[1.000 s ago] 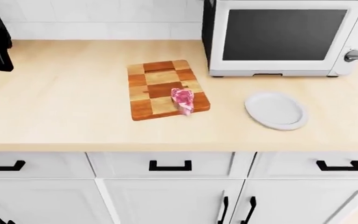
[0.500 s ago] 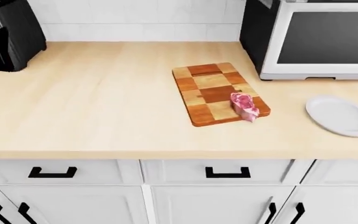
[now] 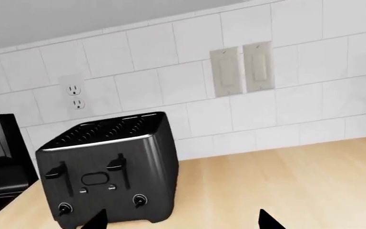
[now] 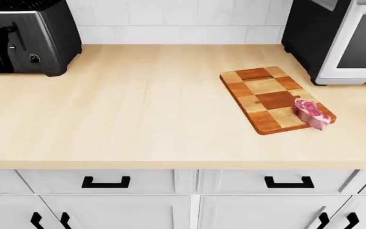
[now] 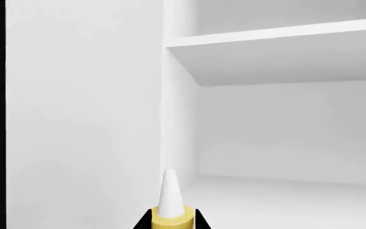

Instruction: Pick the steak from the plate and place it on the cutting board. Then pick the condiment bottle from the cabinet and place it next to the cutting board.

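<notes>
With the steak (image 4: pixel 311 113) lying on the cutting board (image 4: pixel 273 98), the right gripper (image 5: pixel 172 222) is gripping the condiment bottle (image 5: pixel 170 200) between its jaws before the cabinet shelf (image 5: pixel 278 36), needing next to carry it boardward.

Bare counter (image 4: pixel 138 109) between toaster (image 4: pixel 27 38) and cutting board (image 4: pixel 275 98)

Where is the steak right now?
In the head view, the steak lies on the cutting board at its near right corner, close to the microwave.
</notes>
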You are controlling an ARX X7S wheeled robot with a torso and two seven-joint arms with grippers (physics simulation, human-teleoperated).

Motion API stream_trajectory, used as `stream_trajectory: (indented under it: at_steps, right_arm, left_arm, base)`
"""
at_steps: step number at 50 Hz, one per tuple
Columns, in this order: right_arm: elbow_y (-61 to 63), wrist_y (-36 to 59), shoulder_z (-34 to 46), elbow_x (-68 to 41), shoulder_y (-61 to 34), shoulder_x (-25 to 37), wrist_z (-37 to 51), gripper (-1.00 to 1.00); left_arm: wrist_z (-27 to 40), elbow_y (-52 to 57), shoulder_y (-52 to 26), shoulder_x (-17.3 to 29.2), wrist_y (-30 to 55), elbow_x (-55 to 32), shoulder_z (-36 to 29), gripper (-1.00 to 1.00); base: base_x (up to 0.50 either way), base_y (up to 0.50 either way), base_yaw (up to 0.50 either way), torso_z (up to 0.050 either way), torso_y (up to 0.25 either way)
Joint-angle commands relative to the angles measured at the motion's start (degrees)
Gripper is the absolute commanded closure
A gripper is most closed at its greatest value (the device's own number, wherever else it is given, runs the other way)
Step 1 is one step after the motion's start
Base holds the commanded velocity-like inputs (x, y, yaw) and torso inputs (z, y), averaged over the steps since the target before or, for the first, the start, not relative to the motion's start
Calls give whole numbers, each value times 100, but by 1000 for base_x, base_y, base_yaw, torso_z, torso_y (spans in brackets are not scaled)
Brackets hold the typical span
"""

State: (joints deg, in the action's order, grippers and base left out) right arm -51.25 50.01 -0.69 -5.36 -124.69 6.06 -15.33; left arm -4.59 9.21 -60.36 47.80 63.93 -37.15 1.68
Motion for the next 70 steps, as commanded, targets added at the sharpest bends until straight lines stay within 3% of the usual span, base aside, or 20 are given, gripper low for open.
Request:
stream_trajectory:
  at_steps: [1, 40, 50, 70]
  right_arm:
    - [655, 392, -95, -127, 410, -134, -17, 100]
    - [1983, 1182, -518, -1153, 1980, -450, 16, 100]
    - [3188, 1318, -282, -2119, 3133, -582, 818, 100]
    - [3978, 981, 255, -3716, 4284, -528, 2019, 100]
  left_arm:
    - [20, 142, 30, 20, 52, -99, 73, -100]
    - [-40, 170, 482, 44, -219, -56, 55, -100]
    - [-32, 204, 398, 25, -146, -103, 20, -100]
    - [80, 361, 308, 26, 88, -246, 91, -100]
  base:
    - [0, 0, 0, 0, 0]
    - [0, 2, 3, 0, 0]
    - [0, 0, 1, 0, 0]
    - [0, 0, 0, 0, 0]
